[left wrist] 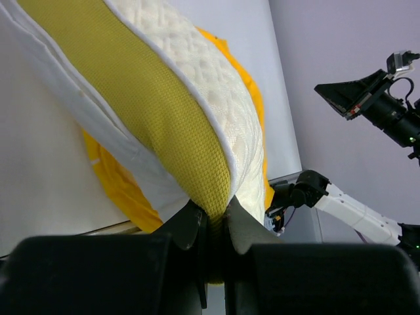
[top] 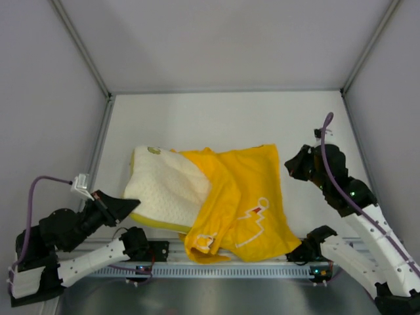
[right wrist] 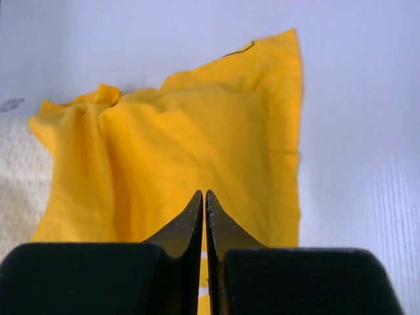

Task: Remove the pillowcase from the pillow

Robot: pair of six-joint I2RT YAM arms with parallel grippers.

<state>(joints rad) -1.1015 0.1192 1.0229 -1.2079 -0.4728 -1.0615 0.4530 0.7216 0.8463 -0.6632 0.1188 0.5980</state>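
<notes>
Edging of the pillow (left wrist: pixel 197 72) sat pinched in the left hand (left wrist: pixel 215 213), while the right hand (right wrist: pixel 205 197) hung closed on nothing, the pillowcase (right wrist: pixel 197 131) just ahead.

No legible text, brand, label or number anywhere, only white zigzag outline prints on the pillowcase (top: pixel 246 187) and a green oval emblem on the pillow.

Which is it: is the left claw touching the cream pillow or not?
Touching. The left wrist view shows the left gripper with its jaws pinched shut on the pillow at its yellow-green mesh side, with no gap.
</notes>
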